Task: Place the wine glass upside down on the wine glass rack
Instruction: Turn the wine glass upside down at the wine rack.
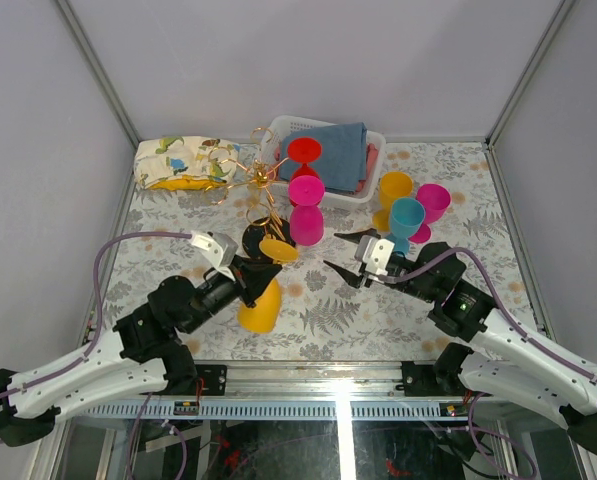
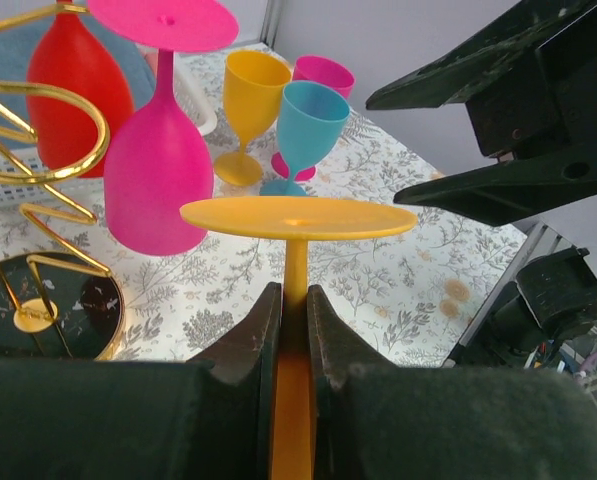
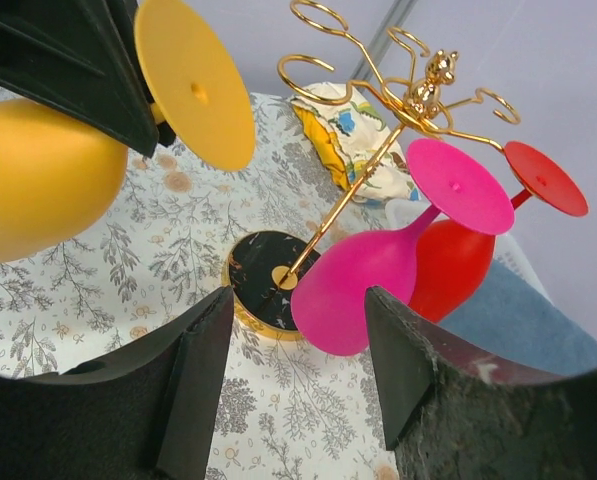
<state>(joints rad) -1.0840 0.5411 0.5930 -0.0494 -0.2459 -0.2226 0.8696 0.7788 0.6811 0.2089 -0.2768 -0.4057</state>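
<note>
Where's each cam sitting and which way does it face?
Top external: above, behind the bases, facing down at the table; both arms show.
Left wrist: faces along left gripper, shut on yellow wine glass, toward right gripper.
Right wrist: faces between its open fingers toward wine glass rack.
All share that glass and rack.

Left gripper [image 1: 261,272] clamps wine glass [image 1: 261,308]; right gripper [image 1: 336,252] parted.

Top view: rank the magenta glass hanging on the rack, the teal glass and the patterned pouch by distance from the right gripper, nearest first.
1. hanging magenta glass: just left of the right gripper.
2. teal glass: to the gripper's right, among the upright glasses.
3. patterned pouch: far back-left corner.
</note>
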